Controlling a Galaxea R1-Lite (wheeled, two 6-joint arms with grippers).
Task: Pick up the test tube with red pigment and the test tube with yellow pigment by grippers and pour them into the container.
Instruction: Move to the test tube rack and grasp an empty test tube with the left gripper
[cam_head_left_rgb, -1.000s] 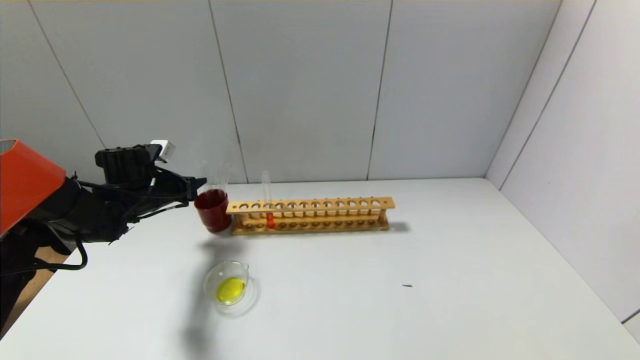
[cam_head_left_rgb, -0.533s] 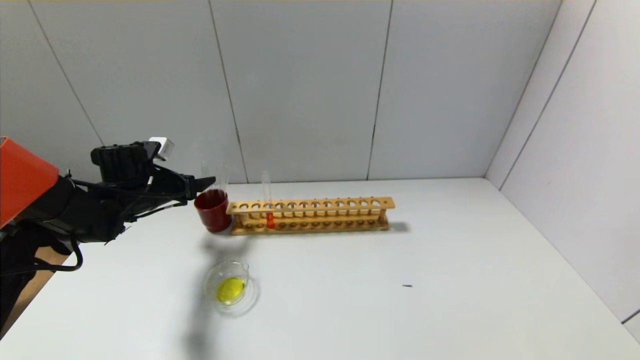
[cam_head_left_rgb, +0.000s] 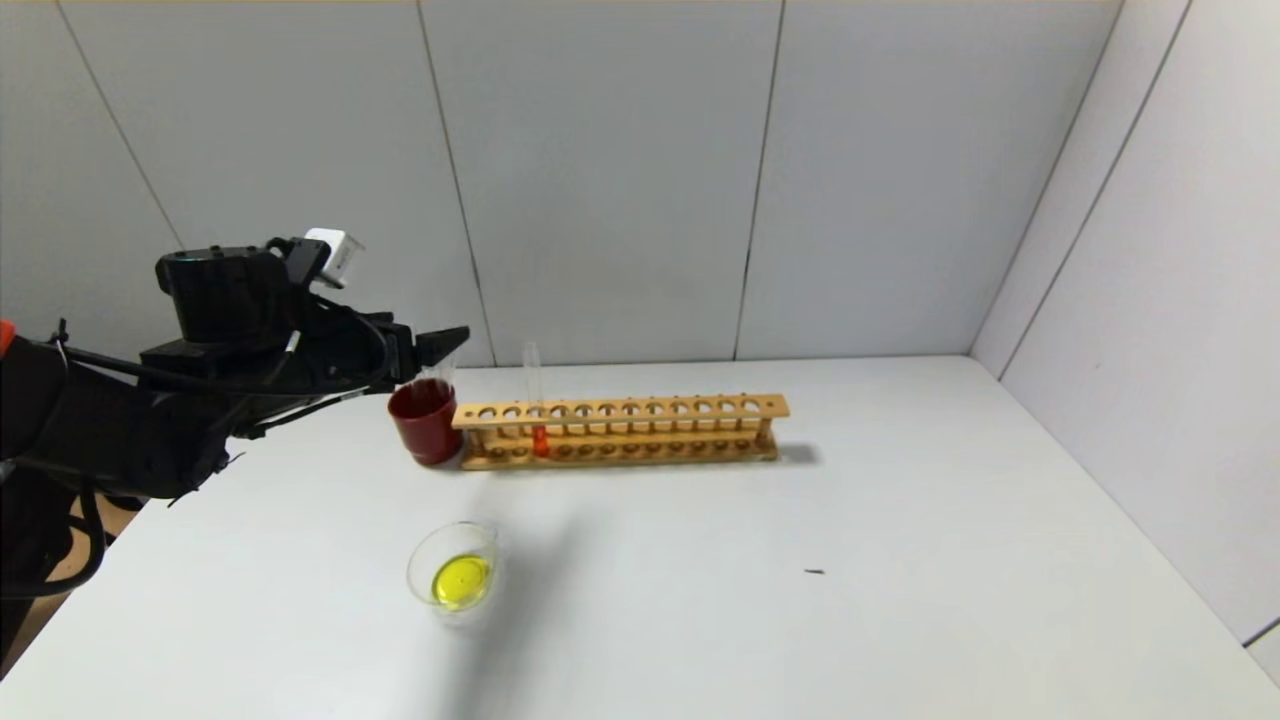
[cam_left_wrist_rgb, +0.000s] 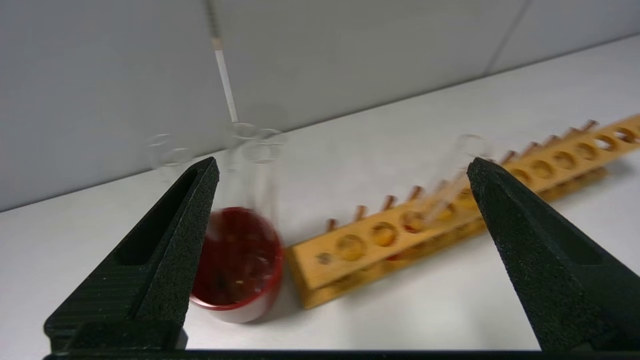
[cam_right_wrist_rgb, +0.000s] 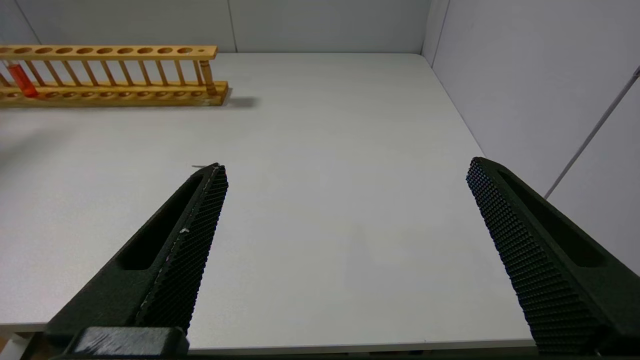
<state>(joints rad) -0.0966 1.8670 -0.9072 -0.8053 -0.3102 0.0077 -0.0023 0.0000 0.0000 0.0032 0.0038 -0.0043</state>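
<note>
The test tube with red pigment (cam_head_left_rgb: 538, 428) stands upright in the wooden rack (cam_head_left_rgb: 640, 408); it also shows in the left wrist view (cam_left_wrist_rgb: 452, 187) and the right wrist view (cam_right_wrist_rgb: 20, 80). No tube with yellow liquid shows. The container (cam_head_left_rgb: 452, 568) sits in front of the rack's left end and holds yellow liquid. My left gripper (cam_head_left_rgb: 455, 340) is open and empty, in the air just above the dark red cup (cam_head_left_rgb: 425, 425). In the left wrist view the left gripper (cam_left_wrist_rgb: 342, 167) frames the cup and the rack's left end. My right gripper (cam_right_wrist_rgb: 345, 167) is open and empty, high over the table's near right part.
Several colourless clear tubes (cam_left_wrist_rgb: 260, 165) stand in the dark red cup (cam_left_wrist_rgb: 235, 260), which touches the rack's left end (cam_left_wrist_rgb: 320, 272). Grey walls close the back and right. A small dark speck (cam_head_left_rgb: 815, 572) lies on the white table.
My left gripper has risen and moved right, from beside the dark red cup to above it. Its shadow on the table has shifted right. Tubes, rack and dish have not moved.
</note>
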